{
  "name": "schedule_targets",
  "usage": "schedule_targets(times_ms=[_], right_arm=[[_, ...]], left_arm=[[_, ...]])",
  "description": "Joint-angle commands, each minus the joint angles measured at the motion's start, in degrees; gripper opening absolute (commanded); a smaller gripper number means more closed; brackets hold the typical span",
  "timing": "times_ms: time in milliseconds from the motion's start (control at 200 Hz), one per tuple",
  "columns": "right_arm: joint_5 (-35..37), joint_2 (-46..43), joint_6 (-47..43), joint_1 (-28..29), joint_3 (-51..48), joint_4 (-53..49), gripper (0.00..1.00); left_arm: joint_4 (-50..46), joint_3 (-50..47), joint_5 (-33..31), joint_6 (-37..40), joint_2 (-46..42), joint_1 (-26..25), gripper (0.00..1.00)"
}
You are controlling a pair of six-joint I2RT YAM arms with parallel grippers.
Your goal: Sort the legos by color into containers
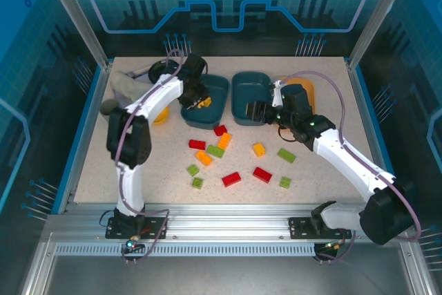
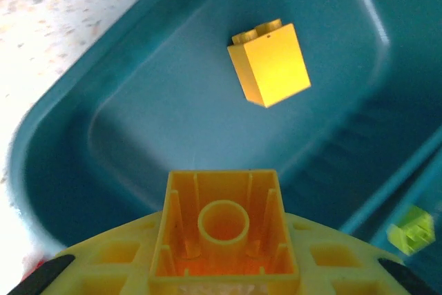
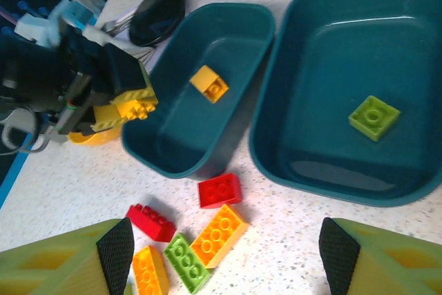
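Hollow underside of an orange-yellow brick [image 2: 222, 229] sits closest to the left wrist cam, clamped tight btwn the left fingers [image 2: 97, 264]. It hangs above the left teal tray [image 2: 145, 122], where one matching brick [image 2: 269, 63] already lies, so it's prob. held there for a drop w/ its own colour. Right fingers [image 3: 116, 250] stand wide, carrying nothing, over the right teal tray. Right teal tray [image 3: 331, 39] holds a green brick [image 3: 373, 117]. The teal rims lie just beside each other, so little room btwn them; a release near a wall could bounce out. Grippers are fairly close together.
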Motion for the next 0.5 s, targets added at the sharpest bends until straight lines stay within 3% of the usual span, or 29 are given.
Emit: schedule_targets(times_ms=[0, 65, 135, 210, 495], right_arm=[[3.8, 0.8, 1.6, -0.7, 2.0, -3.8, 0.74], [4.0, 1.0, 1.1, -0.8, 1.9, -5.8, 0.74], [3.7, 1.1, -1.2, -0.6, 1.8, -8.5, 0.74], [2.8, 1.0, -4.3, -0.3, 1.6, -13.0, 0.74], [6.2, 3.2, -15.1, 9.7, 0.8, -34.0, 0.73]], left_arm=[[-7.0, 6.5, -0.2, 3.7, 5.4, 0.1, 0.29], [-7.8, 8.9, 0.3, 4.0, 8.0, 0.1, 0.33], [-9.0, 11.2, 1.5, 4.4, 10.0, 0.1, 0.51], [-9.7, 12.3, 2.1, 4.7, 10.5, 0.0, 0.61], [-6.7, 7.8, 2.2, 7.6, -0.3, -2.2, 0.78]])
